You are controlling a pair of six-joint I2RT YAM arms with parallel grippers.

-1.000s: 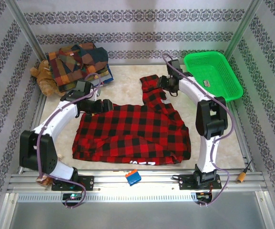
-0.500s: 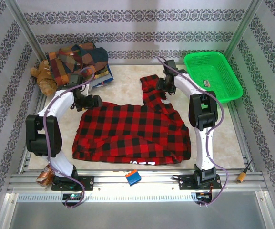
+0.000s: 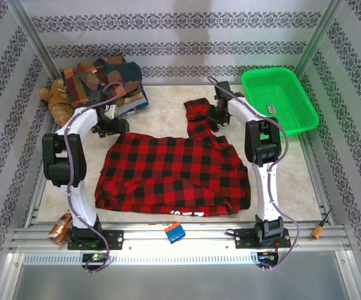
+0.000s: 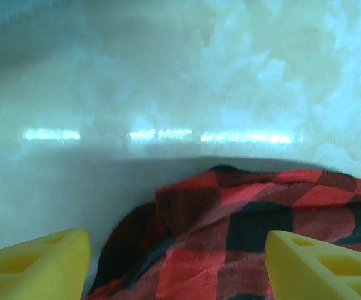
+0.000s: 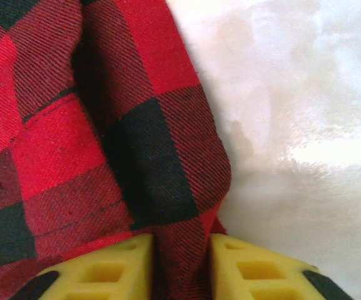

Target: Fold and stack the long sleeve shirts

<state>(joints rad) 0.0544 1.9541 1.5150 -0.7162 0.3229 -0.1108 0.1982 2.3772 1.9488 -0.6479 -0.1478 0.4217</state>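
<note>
- I counted one red shirt [image 3: 174, 172] spread on the table [image 3: 161, 103]; one pile of folded shirts [image 3: 102, 78] sat far left.
- Right gripper [image 5: 180, 250] was closing around a red fold; left gripper [image 4: 174, 250] stood spread at the shirt's corner.

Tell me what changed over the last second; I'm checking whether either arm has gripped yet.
The right gripper was still closing around the sleeve edge of the red-and-black plaid flannel shirt. The left gripper, jaws open, swung left to the shirt's far-left corner. Shirt, folded patchwork plaid stack and green plastic basket stayed put.
</note>
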